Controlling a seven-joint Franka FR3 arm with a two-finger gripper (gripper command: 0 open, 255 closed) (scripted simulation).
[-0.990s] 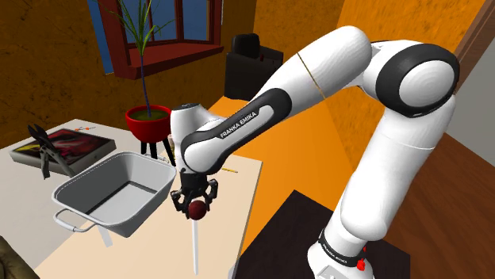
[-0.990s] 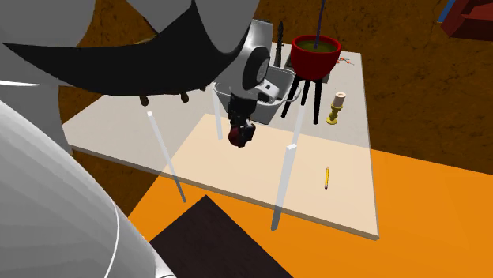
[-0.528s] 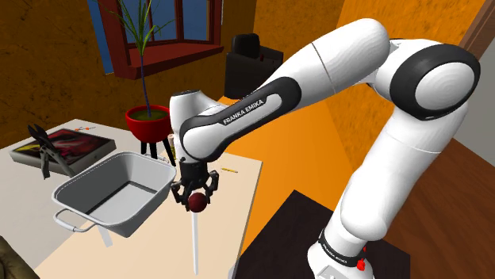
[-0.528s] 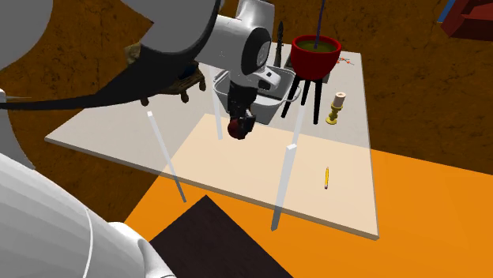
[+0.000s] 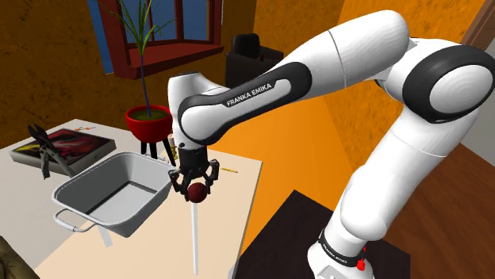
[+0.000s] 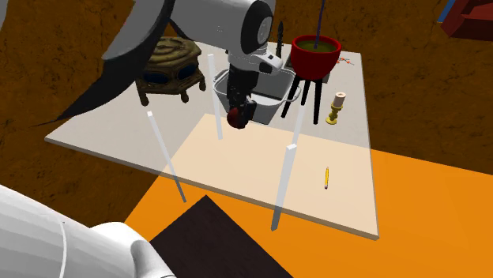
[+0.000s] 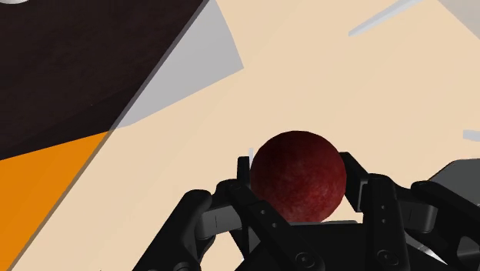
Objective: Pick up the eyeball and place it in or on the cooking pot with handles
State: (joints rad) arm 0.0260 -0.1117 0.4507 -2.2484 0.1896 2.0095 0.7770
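The eyeball (image 5: 196,192) is a dark red ball, clasped between the black fingers of my gripper (image 5: 195,189). It hangs above the pale table, just off the near corner of the grey cooking pot (image 5: 111,193), a rectangular pan with loop handles. The wrist view has the red eyeball (image 7: 298,176) gripped on both sides by my fingers (image 7: 368,191), with the table top below. In the second exterior view the gripper (image 6: 239,117) holds the eyeball (image 6: 236,118) in front of the pot (image 6: 267,107).
A red plant pot (image 5: 148,123) on a black stand is behind the pot. A book (image 5: 65,147) and black scissors (image 5: 40,144) lie at the table's far left. A yellow pencil (image 6: 326,178) and a small candlestick (image 6: 337,108) are on the table, with a brown basket (image 6: 167,65) beyond.
The gripper has risen with the eyeball almost straight up, no nearer the pot. The arm's elbow has swung upward. The grip is unchanged.
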